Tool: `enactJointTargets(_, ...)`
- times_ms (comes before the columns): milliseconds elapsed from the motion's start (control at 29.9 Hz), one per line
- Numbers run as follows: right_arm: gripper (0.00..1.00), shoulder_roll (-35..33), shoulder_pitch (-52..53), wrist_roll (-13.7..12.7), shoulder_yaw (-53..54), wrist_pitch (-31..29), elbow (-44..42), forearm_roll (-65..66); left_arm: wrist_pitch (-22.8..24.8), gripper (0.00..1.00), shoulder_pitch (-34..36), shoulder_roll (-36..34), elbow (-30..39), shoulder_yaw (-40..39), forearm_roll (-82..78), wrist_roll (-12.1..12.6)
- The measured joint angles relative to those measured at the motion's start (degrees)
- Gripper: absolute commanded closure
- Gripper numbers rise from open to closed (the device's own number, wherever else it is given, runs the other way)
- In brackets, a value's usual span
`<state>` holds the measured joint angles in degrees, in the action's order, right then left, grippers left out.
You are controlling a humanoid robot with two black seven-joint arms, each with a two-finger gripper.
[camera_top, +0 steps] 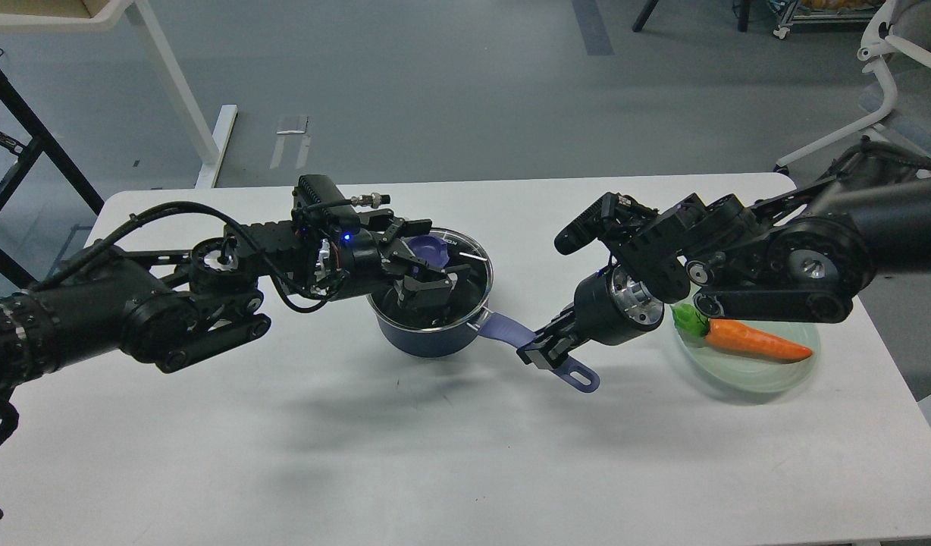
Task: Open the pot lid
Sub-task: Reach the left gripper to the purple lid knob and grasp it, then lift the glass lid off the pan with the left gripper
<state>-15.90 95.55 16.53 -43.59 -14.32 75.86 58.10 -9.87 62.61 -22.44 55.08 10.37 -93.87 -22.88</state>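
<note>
This looks like a robotics lab or office workroom, shown by the plain white table [450, 455] on grey carpet floor [450, 83], a white desk frame [173, 91] far left, and a white office chair [886, 98] far right.
</note>
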Motion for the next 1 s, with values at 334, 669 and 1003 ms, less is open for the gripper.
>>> enactJointTargets(334, 0.79, 0.03, 0.0, 0.01, 0.0, 0.0, -0.04, 0.0, -1.08, 0.23, -0.04, -0.05, -0.85, 0.79, 0.0, -0.19)
enactJointTargets(669, 0.79, 0.09, -0.17, 0.26, 0.0, -0.01, -0.11, 0.01, -1.93, 0.52, 0.04, -0.77, -0.79, 0.76, 0.32, -0.59)
enactJointTargets(1003, 0.79, 0.16, -0.35, 0.38, 0.15, -0.01, -0.38, 0.0, -1.86, 0.6, 0.74, -2.62, -0.14, 0.5, 0.79, -0.87)
